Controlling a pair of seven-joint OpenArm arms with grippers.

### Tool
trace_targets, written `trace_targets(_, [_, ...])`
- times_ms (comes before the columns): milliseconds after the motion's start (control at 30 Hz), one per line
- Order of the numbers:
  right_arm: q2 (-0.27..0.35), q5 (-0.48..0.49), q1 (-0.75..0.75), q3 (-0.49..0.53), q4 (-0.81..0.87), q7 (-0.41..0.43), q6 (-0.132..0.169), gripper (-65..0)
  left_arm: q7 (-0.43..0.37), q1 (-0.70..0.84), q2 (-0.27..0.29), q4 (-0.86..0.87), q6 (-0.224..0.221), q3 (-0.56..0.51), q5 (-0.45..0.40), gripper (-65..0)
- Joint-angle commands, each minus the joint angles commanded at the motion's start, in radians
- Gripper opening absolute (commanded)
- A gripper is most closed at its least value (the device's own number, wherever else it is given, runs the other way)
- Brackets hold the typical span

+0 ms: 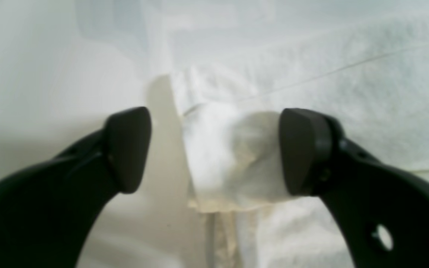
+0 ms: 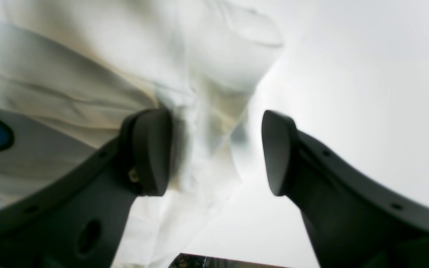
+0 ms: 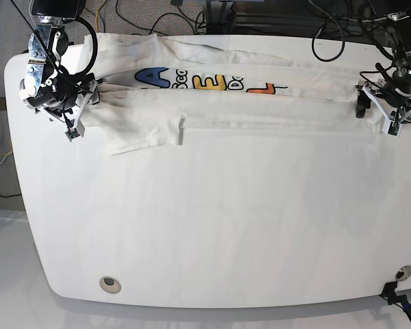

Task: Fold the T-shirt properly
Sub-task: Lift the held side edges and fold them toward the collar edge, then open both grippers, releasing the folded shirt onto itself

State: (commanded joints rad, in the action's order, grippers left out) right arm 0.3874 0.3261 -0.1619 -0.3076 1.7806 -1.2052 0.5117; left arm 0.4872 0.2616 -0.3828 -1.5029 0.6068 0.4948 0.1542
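Observation:
The white T-shirt (image 3: 226, 113) lies as a long band across the far part of the table, with blue, yellow and orange letters showing along its top fold. My left gripper (image 3: 377, 113) is at the band's right end. In the left wrist view, the left gripper (image 1: 214, 149) is open around a raised bunch of T-shirt cloth (image 1: 229, 156) that touches one finger. My right gripper (image 3: 79, 113) is at the band's left end. In the right wrist view, the right gripper (image 2: 216, 152) is open, with a fold of T-shirt (image 2: 207, 111) between its fingers and against one pad.
The white table (image 3: 226, 226) has rounded corners. A sleeve flap (image 3: 144, 133) sticks out toward the near side. Cables (image 3: 192, 17) hang behind the far edge. A round grommet (image 3: 109, 282) sits near the front left, and a black fitting (image 3: 397, 291) at the front right corner.

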Motion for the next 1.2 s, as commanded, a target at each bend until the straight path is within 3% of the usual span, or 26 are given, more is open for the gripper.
trace_targets(167, [-0.005, 0.005, 0.038, -0.044, 0.034, 0.003, 0.005, -27.8, -0.003, -0.002, 0.002, -0.061, 0.0, 0.0, 0.003, -12.4])
trace_targets(300, [-0.006, 0.005, 0.084, -0.048, 0.035, 0.003, 0.06, -27.8, -0.003, -0.031, 0.005, -0.1, 0.0, 0.002, 0.003, -12.4])
trace_targets(433, [-0.006, 0.005, 0.106, -0.048, 0.035, 0.003, 0.089, -27.8, -0.002, -0.037, 0.006, -0.11, 0.0, -0.003, 0.003, -12.4])
trace_targets(533, [-0.006, 0.005, 0.094, -0.048, 0.037, -0.006, 0.092, -27.8, 0.0, -0.057, 0.006, -0.109, 0.0, -0.005, 0.003, -12.4])
trace_targets(667, [-0.003, 0.005, 0.043, -0.091, 0.038, -0.094, 0.095, -27.8, 0.0, -0.063, 0.006, -0.104, 0.0, -0.005, 0.003, -12.4])
trace_targets(800, [-0.005, 0.005, 0.003, -0.144, 0.104, -0.133, 0.172, -27.8, 0.0, -0.063, 0.006, -0.101, 0.0, -0.006, 0.003, -12.4])
trace_targets(1033, [-0.006, 0.006, 0.058, -0.138, 0.138, -0.135, 0.175, -27.8, 0.0, -0.066, 0.006, -0.074, 0.0, -0.006, 0.003, -12.4])
trace_targets(1200, [-0.069, 0.006, 0.152, -0.137, 0.11, -0.13, 0.175, -27.7, 0.0, -0.066, 0.006, -0.074, 0.0, -0.006, 0.003, -12.4])
